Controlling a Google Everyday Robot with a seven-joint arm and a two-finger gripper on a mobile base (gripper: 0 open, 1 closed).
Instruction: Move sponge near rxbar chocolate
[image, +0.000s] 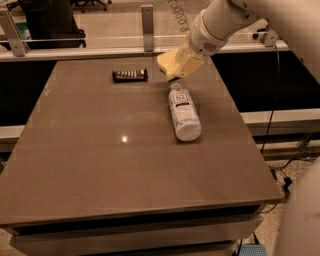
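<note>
The brown table (100, 175) is filling most of the view, its near half showing only a small glint of light. Further back, right of centre, a clear plastic bottle (184, 114) with a white label is lying on its side, its cap end pointing away toward the far edge. Just beyond the cap, the gripper (184, 64) is hanging above the table's far part, and it seems to be clamping the pale yellow sponge (168, 61), which is sitting off the surface and sticking out to the left. The rxbar chocolate (130, 75) is lying flat near the far edge, just left of the sponge and apart from it. The white arm (220, 22) is reaching in from the upper right.
</note>
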